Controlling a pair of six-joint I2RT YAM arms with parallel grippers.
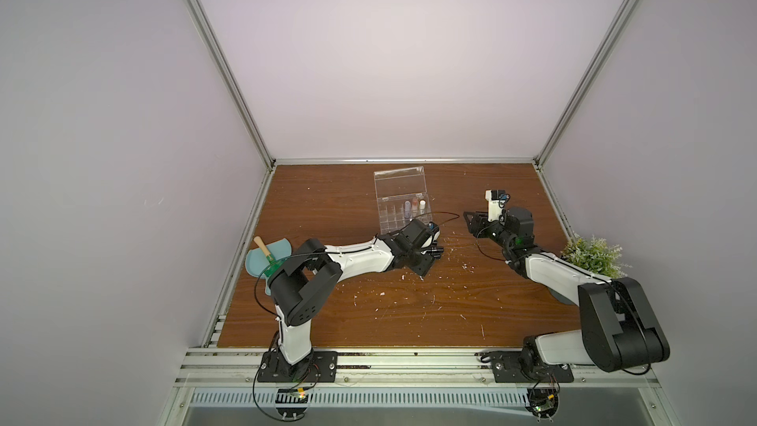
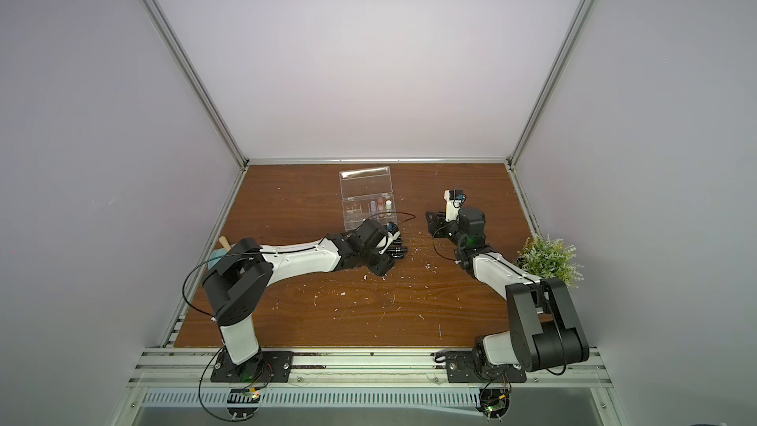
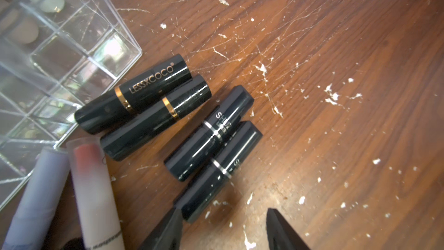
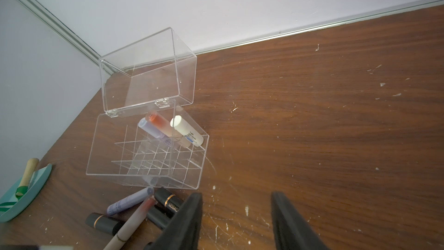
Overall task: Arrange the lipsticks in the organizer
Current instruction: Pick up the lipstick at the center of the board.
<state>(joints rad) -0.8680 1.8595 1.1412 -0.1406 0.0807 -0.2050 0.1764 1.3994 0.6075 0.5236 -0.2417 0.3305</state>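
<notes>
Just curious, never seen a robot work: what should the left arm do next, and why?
Probably ease the left gripper forward around the nearest black lipstick and close: its jaws are open, empty, just short of it, and the organizer stands open.

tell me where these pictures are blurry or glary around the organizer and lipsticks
left wrist view: black lipsticks sharp, brand lettering readable; lilac tube and pink tube nearest the lens blurred; pale reflections on the organizer wall. right wrist view: organizer crisp, right gripper fingers soft. both top views: organizer tiny, detail lost.
</notes>
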